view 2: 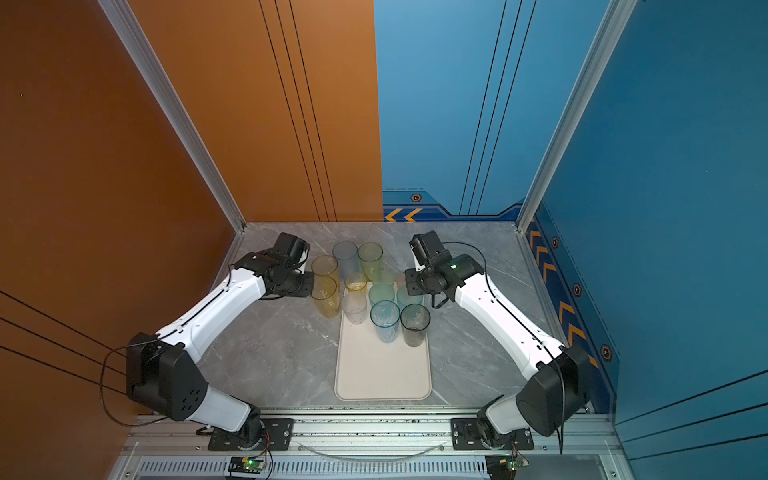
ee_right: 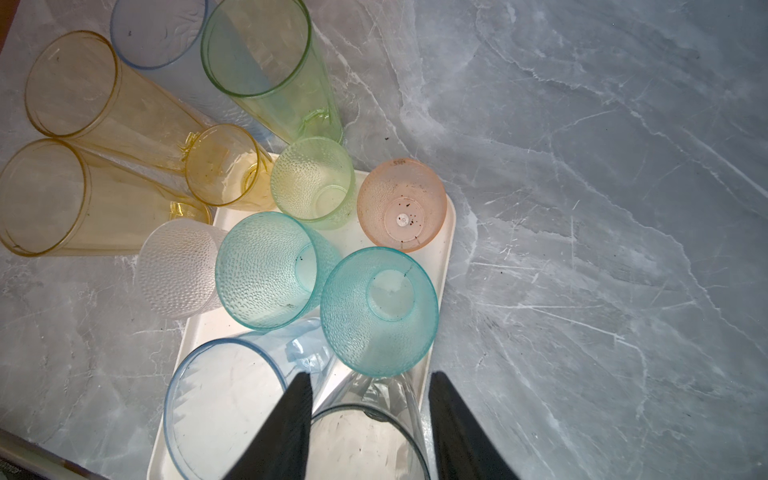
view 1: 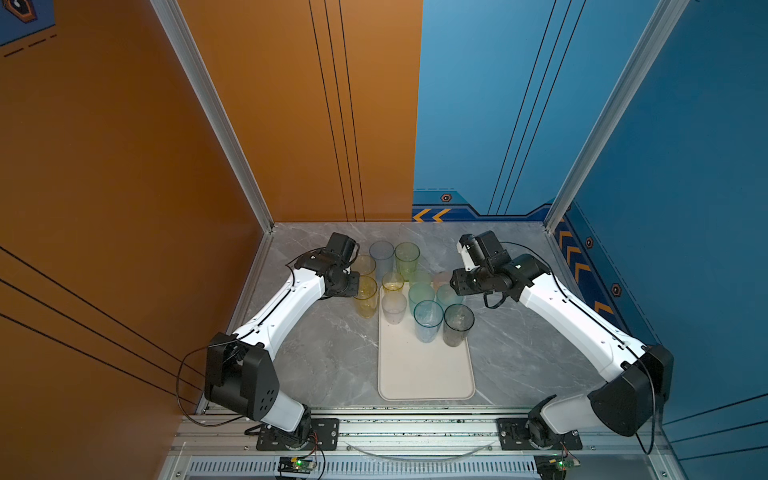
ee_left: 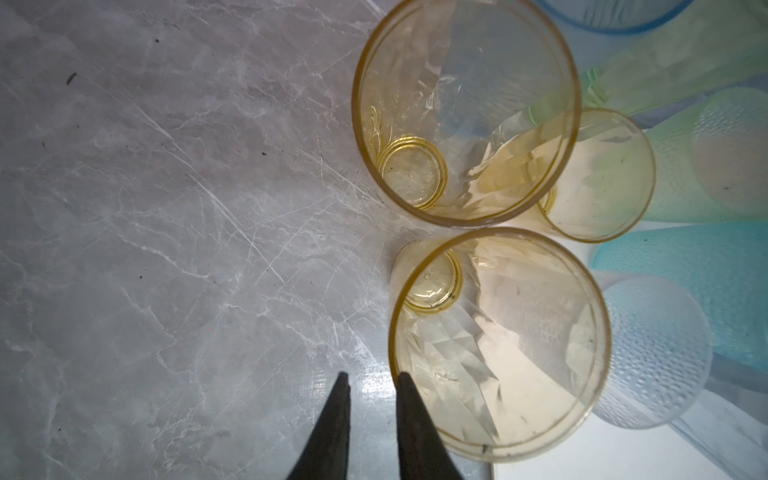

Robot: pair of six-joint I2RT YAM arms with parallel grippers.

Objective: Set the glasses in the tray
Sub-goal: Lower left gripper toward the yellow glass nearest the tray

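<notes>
**Step in hand.** The left arm is poised at the nearer tall yellow tumbler (ee_left: 498,345). It stands upright on the counter (view 1: 324,353), just beside the far left corner of the tray (view 1: 424,374).
- Left gripper (ee_left: 372,376): jaws a narrow slit apart, with only counter between them. One finger lies at the tumbler's rim, on the outside; I cannot tell if it touches.
- Right gripper (ee_right: 370,374): jaws partly open and empty, hovering over the tray's far right.

**Glasses** (view 1: 428,320).
- I count seven crowded in the tray's far half; the near half is bare.
- On the counter: the farther tall yellow tumbler (view 1: 365,264), a tall blue-grey tumbler (view 1: 381,253) and a tall green tumbler (view 1: 407,255).
- The small yellow tumbler (ee_right: 224,166) sits at the tray's far edge; in or out, I cannot tell.

**Next move (my judgement).** Pinch the rim with one finger inside, lift clear of the low rim, and set the tumbler down in the bare half without knocking its close neighbours.

**Materials.**
- The glasses look like thin translucent plastic, round and tapered.
- The tall ones are smooth or faceted; the short ones are pebbled and frosted.
- The tray is matte cream with rounded corners.
- The counter is glossy, grey and marble-veined.
</notes>
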